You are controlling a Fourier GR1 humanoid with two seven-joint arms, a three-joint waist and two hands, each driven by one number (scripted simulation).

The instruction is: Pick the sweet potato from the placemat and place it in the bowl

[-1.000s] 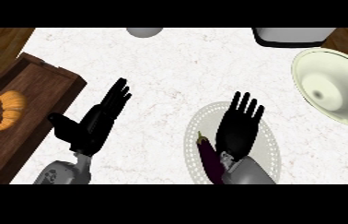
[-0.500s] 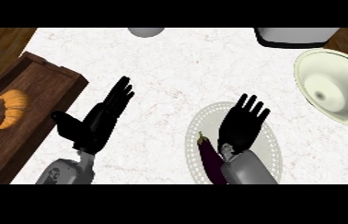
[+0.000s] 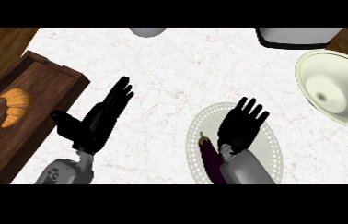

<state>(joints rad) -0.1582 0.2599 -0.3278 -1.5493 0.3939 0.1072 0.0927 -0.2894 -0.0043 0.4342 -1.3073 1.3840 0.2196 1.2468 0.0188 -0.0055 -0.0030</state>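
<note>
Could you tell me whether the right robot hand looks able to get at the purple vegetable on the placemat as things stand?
Probably yes. The right robot hand is open over the placemat, and the purple vegetable lies uncovered just beside its wrist.

— Are you reading any words, labels or numbers anywhere on the counter (image 3: 190, 71)?

— No, nothing legible is showing. The bowl (image 3: 325, 91) is carrying no print, and the placemat (image 3: 201, 131) is showing only a dotted rim, no letters.

— What about the wooden tray (image 3: 48, 87) at the left, or the grey forearms?

— Neither is bearing any brand, sign or figure that I can make out.
</note>
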